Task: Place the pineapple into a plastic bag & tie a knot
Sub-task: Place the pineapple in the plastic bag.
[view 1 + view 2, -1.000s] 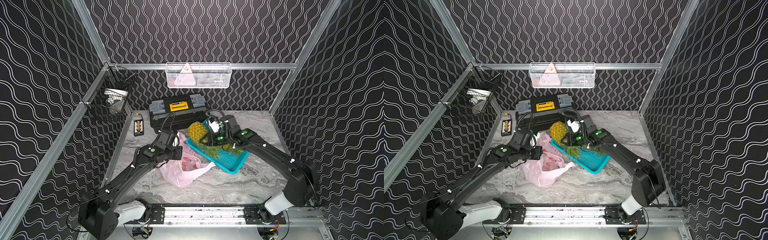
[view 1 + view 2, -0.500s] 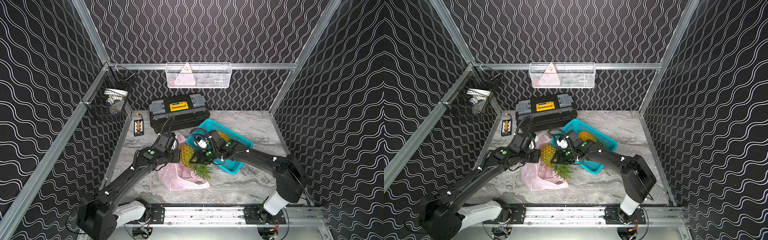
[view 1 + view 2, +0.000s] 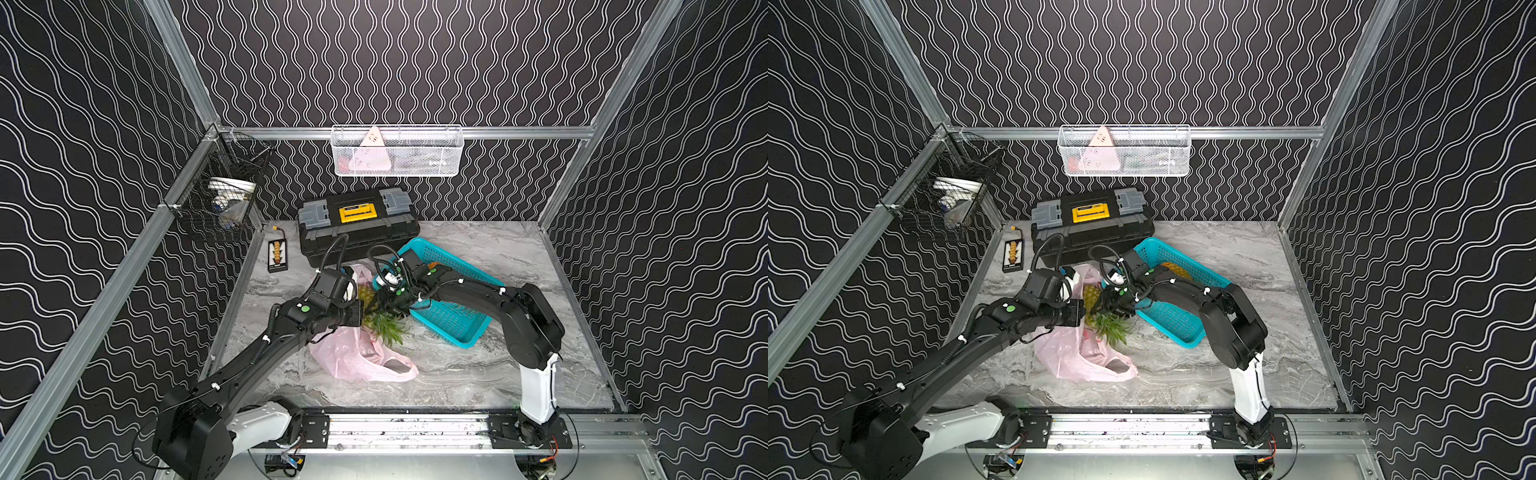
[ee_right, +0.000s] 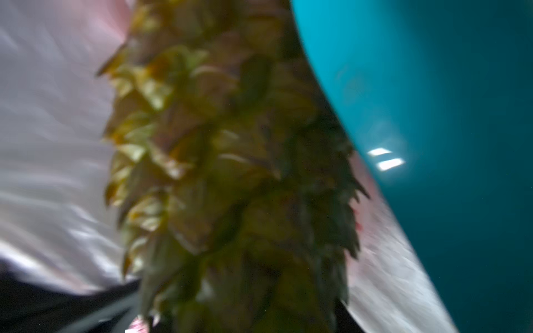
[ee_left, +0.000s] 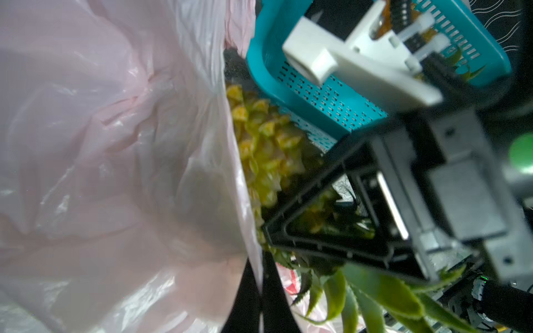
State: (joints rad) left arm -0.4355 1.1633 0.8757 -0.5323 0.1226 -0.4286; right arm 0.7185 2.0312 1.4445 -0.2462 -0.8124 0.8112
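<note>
1. Between the two arms, near the middle of the marbled surface [image 3: 478, 374], the pineapple [image 3: 365, 296] hangs at the raised edge of the plastic bag [image 3: 353, 357], just beside the teal basket [image 3: 451, 322].
2. Left gripper [image 5: 261, 288]: pressed together, pinching a fold of the pink film and holding that side of the bag up like a wall next to the fruit.
3. Right gripper [image 3: 390, 305]: closed on the pineapple near the base of its crown. In the left wrist view its black finger frame lies across the fruit there.
4. Where the fruit stands: in the right wrist view pink film shows on both sides of the scaly body, so I judge it is entering the mouth. How deep it sits I cannot tell. In both top views the green crown [image 3: 1111, 328] sticks out over the lower part of the bag.
5. Done so far: the bag is held open and the pineapple is lifted out of the basket to the opening.
6. Left to do: seat the whole fruit, leaves included, inside, let go of it, then gather both handles. One handle loop [image 3: 395, 366] lies flat and loose on the surface, and no knot is tied.
</note>
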